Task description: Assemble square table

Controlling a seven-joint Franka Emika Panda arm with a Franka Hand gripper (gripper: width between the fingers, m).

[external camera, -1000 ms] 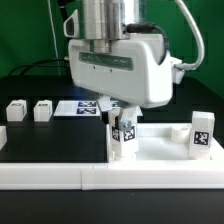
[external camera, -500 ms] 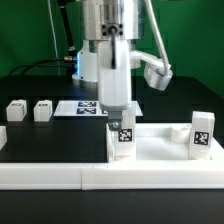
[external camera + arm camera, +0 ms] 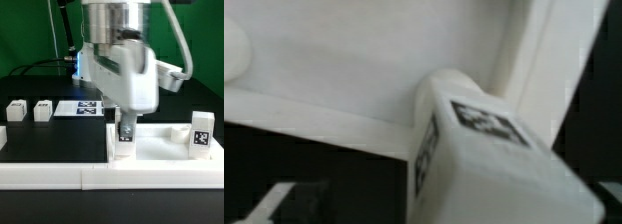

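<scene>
The square table panel (image 3: pixel 165 148) lies flat and white on the exterior view's right half of the black table. A white tagged leg (image 3: pixel 124 148) stands upright at its near-left corner. My gripper (image 3: pixel 125 132) reaches straight down and is open around this leg. The wrist view is filled by the same leg (image 3: pixel 482 150) with its tag, and the panel (image 3: pixel 349 50) lies behind it. My fingertips show at the lower left and right edges there. A second leg (image 3: pixel 203 133) stands upright on the panel's right side. Two more legs (image 3: pixel 17 110) (image 3: pixel 43 109) lie loose at the far left.
The marker board (image 3: pixel 86 107) lies flat behind the panel near the middle. A long low white rail (image 3: pixel 60 177) runs along the table's front edge. Black table surface (image 3: pixel 55 140) stretches left of the panel.
The wrist and hand have turned about the vertical axis over the leg, so the hand's broad body now faces another way. The leg stays at the same corner of the panel.
</scene>
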